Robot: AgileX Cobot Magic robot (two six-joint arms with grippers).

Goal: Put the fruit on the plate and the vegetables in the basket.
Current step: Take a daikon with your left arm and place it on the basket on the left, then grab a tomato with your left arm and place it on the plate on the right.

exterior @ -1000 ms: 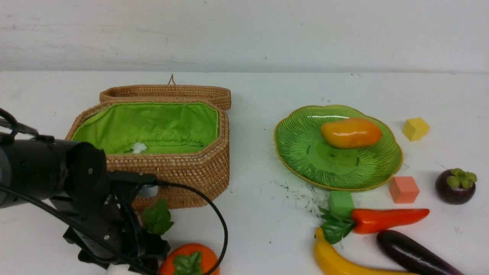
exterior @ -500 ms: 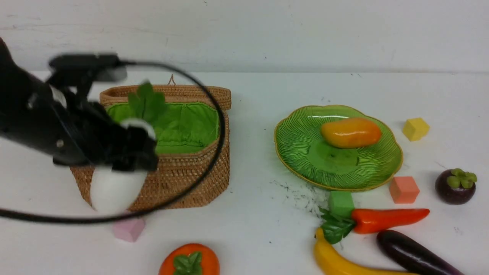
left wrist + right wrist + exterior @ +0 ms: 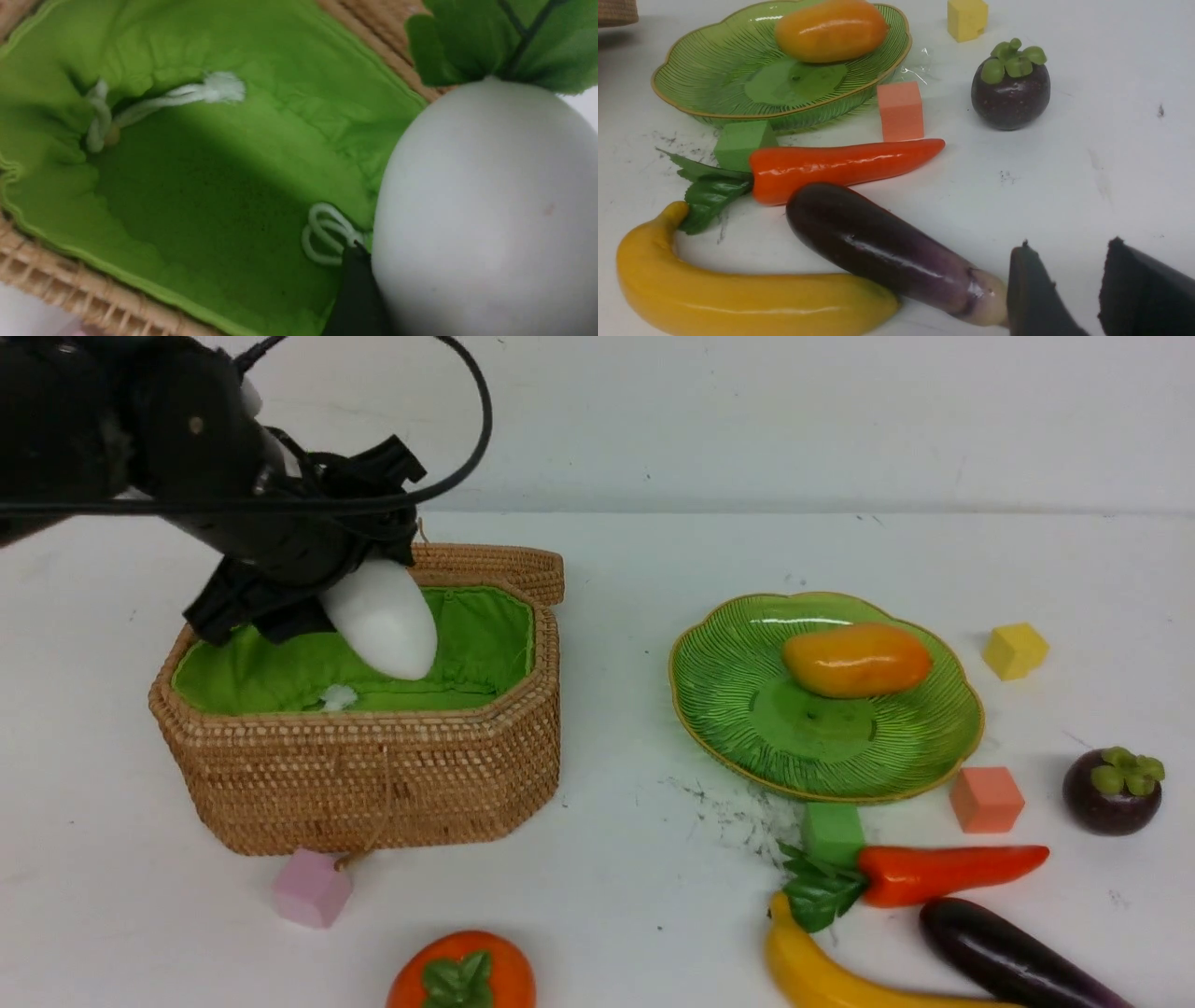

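Up and away from the near wall of the basket (image 3: 373,784) the radish (image 3: 381,616) is travelling: half a second ago it was hanging in front of the wicker, and now I am holding it over the open mouth, above the middle of the green lining. I am tilting it tip-down so that it is aiming into the basket, where vegetables belong. My left fingers (image 3: 357,294) are clamping it. One is pressing against its white flank and the other is hidden behind it. The blunt tip is sticking out below them, and the leaves are lying past them on the far side. My right fingers (image 3: 1031,289) are waiting spread apart, empty, in the air near the eggplant's (image 3: 878,242) pale stem end.
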